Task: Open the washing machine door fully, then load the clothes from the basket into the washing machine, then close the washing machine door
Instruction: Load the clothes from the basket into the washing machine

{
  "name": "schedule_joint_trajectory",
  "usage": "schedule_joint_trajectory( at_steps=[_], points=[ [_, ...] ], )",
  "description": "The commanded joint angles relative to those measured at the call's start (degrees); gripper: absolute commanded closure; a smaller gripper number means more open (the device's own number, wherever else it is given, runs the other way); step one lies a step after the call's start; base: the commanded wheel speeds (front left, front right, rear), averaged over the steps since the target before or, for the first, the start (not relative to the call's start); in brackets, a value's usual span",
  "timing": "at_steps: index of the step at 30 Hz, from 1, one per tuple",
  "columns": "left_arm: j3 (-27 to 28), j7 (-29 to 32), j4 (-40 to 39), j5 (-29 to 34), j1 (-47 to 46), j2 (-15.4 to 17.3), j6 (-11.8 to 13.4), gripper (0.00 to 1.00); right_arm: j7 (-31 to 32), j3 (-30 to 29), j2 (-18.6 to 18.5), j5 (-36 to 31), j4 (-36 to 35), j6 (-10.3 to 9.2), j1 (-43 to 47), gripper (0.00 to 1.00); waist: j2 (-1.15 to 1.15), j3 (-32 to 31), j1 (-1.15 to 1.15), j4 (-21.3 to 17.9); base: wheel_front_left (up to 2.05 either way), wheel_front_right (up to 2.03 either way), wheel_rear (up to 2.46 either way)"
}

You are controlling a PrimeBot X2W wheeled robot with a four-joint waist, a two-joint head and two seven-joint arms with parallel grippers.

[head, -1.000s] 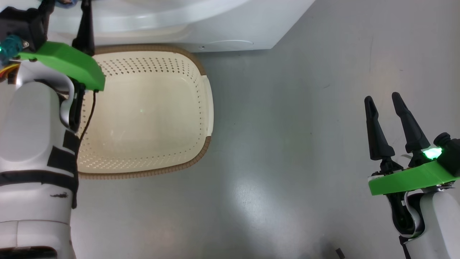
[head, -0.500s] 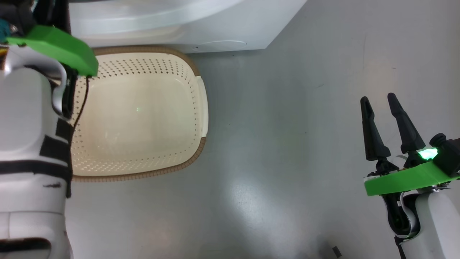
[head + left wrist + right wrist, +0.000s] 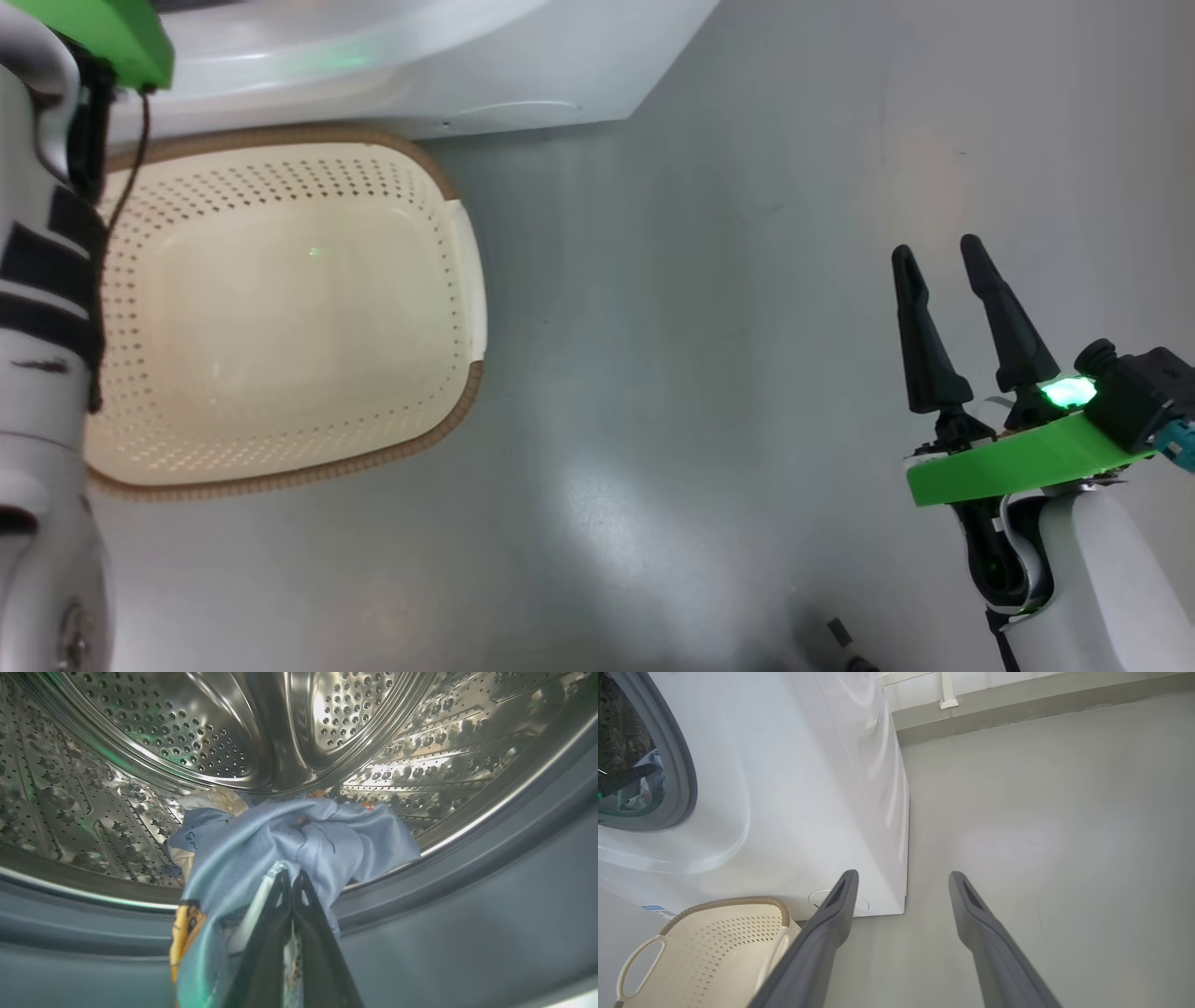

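Note:
The light blue clothes [image 3: 327, 835] with orange prints lie at the mouth of the washing machine's steel drum [image 3: 187, 728]. One end trails out over the grey gasket [image 3: 467, 905]. My left gripper [image 3: 292, 879] is shut, its tips buried in a fold of that cloth. The basket [image 3: 280, 476] stands empty on the floor against the white washing machine [image 3: 523, 65]. My right gripper [image 3: 936, 250] hangs open over bare floor, far right of the basket. The washing machine door is out of view.
My pale left forearm [image 3: 37, 280] reaches over the basket's left side toward the machine. In the right wrist view the machine [image 3: 808, 788], the basket [image 3: 724, 952] and a skirting wall [image 3: 1017, 704] show beyond my open right gripper [image 3: 902, 876]. Grey floor [image 3: 700, 373] spreads to the right.
The whole head picture has slid left, so the camera has turned. My left wrist has gone further up toward the machine's opening, and the left gripper has shut. The right gripper stays open.

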Motion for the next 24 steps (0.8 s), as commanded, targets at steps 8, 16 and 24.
schedule_joint_trajectory(
  at_steps=[8,16,24],
  points=[
    [0.7,-0.3,-2.4,-0.4,-6.3,4.3,1.6,1.0,-0.3,1.8,0.9,0.6,-1.2,0.09,0.0,0.0,0.0,1.2,0.0,-3.1,0.0,0.0,0.0],
    [0.6,-0.3,-7.3,0.3,-1.8,5.5,2.5,1.0,-0.3,2.1,1.4,0.8,-1.2,0.09,-0.7,0.0,0.0,1.8,0.0,-4.0,0.0,0.0,0.0],
    [-0.3,-0.3,1.2,-0.1,-3.8,6.0,1.6,1.0,-0.3,2.0,1.3,0.8,-1.3,0.09,-0.6,0.0,0.0,1.8,0.0,-3.6,0.0,0.0,0.0]
  ],
)
